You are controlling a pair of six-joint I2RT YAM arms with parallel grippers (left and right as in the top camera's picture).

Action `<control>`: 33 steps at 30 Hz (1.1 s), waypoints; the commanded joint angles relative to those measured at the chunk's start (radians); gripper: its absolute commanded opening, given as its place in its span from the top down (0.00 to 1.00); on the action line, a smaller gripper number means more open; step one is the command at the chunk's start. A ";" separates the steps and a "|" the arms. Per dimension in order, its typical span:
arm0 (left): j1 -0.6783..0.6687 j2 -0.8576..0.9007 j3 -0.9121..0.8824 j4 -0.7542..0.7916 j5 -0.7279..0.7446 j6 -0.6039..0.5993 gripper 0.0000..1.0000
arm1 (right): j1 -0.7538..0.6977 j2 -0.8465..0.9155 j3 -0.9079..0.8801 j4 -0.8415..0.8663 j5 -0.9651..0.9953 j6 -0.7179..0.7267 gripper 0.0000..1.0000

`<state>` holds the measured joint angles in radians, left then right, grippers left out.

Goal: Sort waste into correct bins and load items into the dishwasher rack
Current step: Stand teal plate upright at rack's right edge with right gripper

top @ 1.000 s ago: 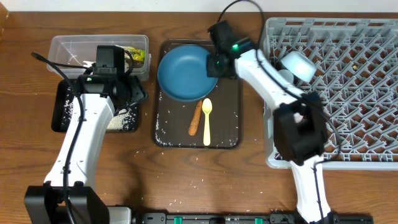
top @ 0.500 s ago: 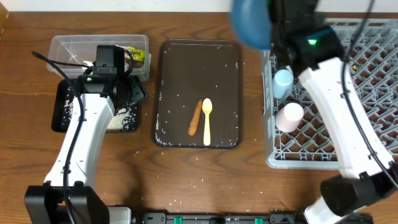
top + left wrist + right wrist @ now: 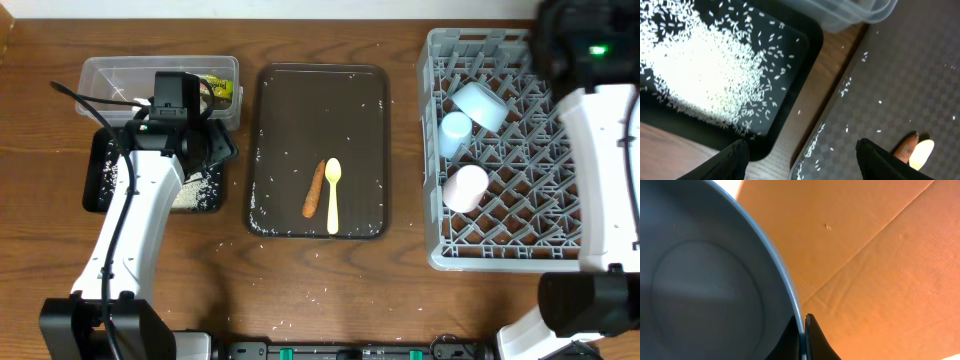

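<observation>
My right gripper [image 3: 804, 335] is shut on the rim of the dark blue plate [image 3: 705, 290], held high in front of a brown cardboard surface. The plate does not show in the overhead view, where only the right arm [image 3: 590, 50] shows above the grey rack [image 3: 600, 220]. The rack holds the light-blue bowl [image 3: 482, 104], blue cup [image 3: 456, 128] and pink cup [image 3: 467, 186]. My left gripper [image 3: 805, 165] is open and empty between the black tray [image 3: 805, 55] with rice [image 3: 700, 70] and the serving tray. The brown stick [image 3: 314, 190] and yellow spoon [image 3: 333, 195] lie there.
The dark brown serving tray [image 3: 320, 100] lies mid-table with scattered rice grains. The clear tub [image 3: 110, 75] with the yellow-green wrapper [image 3: 218, 88] stands behind the black tray [image 3: 100, 180]. The left arm covers part of both bins. A few grains lie on the wood near the front.
My right arm lifted the blue plate off the serving tray and swung it up and right, past the rack's far edge and out of the overhead view. The left arm has not moved.
</observation>
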<state>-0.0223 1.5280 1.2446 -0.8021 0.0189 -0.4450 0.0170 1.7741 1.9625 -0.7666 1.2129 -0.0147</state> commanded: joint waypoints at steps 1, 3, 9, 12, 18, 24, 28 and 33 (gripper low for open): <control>0.004 -0.013 -0.005 0.009 -0.012 -0.021 0.29 | -0.079 0.019 0.004 -0.004 -0.082 -0.057 0.99; 0.004 -0.013 -0.005 0.016 -0.012 -0.031 0.29 | -0.112 0.027 0.004 -0.004 -0.086 -0.084 0.99; 0.004 -0.013 -0.005 0.024 -0.012 -0.031 0.29 | -0.156 0.061 0.004 0.001 -0.219 -0.181 0.99; 0.004 -0.013 -0.005 0.024 -0.012 -0.031 0.29 | -0.154 0.080 0.004 0.033 -0.222 -0.229 0.99; 0.004 -0.013 -0.005 0.024 -0.012 -0.031 0.29 | -0.011 0.089 0.004 0.681 -0.034 -1.016 0.99; 0.004 -0.013 -0.005 0.023 -0.012 -0.031 0.29 | 0.030 0.090 0.004 0.880 -0.077 -1.135 0.99; 0.004 -0.013 -0.005 0.027 -0.012 -0.031 0.29 | 0.018 0.090 0.004 0.789 -0.072 -1.130 0.99; 0.004 -0.013 -0.005 0.038 -0.012 -0.031 0.29 | -0.035 0.090 0.004 0.664 -0.073 -1.054 0.99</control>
<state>-0.0223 1.5280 1.2423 -0.7692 0.0189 -0.4717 0.0177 1.8748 1.9530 -0.0811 1.1259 -1.0969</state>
